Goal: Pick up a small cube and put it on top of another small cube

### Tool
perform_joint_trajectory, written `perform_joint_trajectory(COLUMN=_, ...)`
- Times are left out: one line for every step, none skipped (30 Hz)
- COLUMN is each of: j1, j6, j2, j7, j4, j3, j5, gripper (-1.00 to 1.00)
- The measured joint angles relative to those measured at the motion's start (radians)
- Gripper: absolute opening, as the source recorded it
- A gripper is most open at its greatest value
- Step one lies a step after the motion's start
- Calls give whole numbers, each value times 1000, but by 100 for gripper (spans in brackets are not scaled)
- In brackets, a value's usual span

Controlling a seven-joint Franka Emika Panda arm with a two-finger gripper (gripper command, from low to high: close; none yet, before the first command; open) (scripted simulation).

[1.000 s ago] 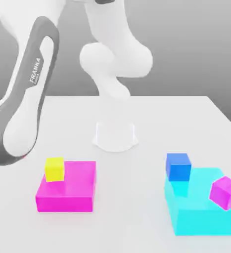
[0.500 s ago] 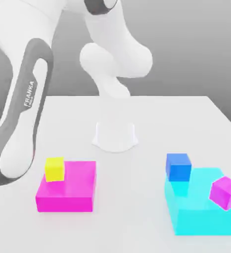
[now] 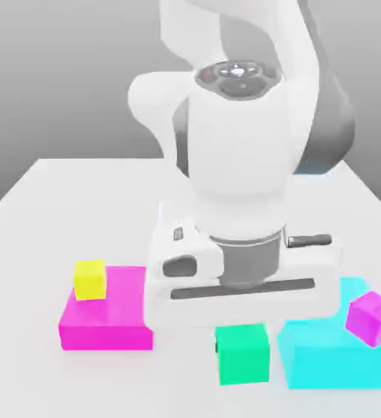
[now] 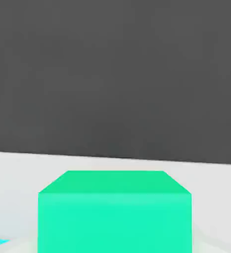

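The gripper (image 3: pixel 241 326) is pinched shut on the green cube (image 3: pixel 243 353), which hangs just beneath the hand in the exterior view and looms close in the hand view (image 4: pixel 115 210). The cube is seen between the magenta block (image 3: pixel 112 314) and the cyan block (image 3: pixel 336 351); whether it is clear of the table (image 3: pixel 30 237) cannot be told. A yellow cube (image 3: pixel 90 279) sits on the magenta block, a purple cube (image 3: pixel 373 317) on the cyan one. For the step in hand, the grip should be kept firm, the cube carried level and high enough to clear both blocks, then centred squarely over the chosen small cube before release.
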Motion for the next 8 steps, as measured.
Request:
perform_joint_trajectory(j1=58, j6=-3, j2=-25, j7=-11, j4=-22, j3=29, j5=-9, gripper=-100)
perform_joint_trajectory(j1=123, j6=5, j2=-37, j7=-19, j4=-42, j3=60, j5=-24, gripper=-100)
perform_joint_trajectory(j1=178, j6=33, j2=-28, j7=-19, j4=-64, j3=83, j5=-51, gripper=-100)
perform_joint_trajectory(j1=189, j6=68, j2=-7, j7=-14, j4=-80, j3=85, j5=-71, gripper=-100)
perform_joint_trajectory(j1=191, j6=91, j2=7, j7=-11, j4=-90, j3=85, j5=-82, gripper=100)
perform_joint_trajectory(j1=191, j6=91, j2=7, j7=-11, j4=-90, j3=85, j5=-82, gripper=100)
perform_joint_trajectory(j1=191, j6=91, j2=7, j7=-11, j4=-90, j3=85, j5=-82, gripper=100)
perform_joint_trajectory(j1=191, j6=91, j2=7, j7=-11, j4=-90, j3=85, j5=-82, gripper=100)
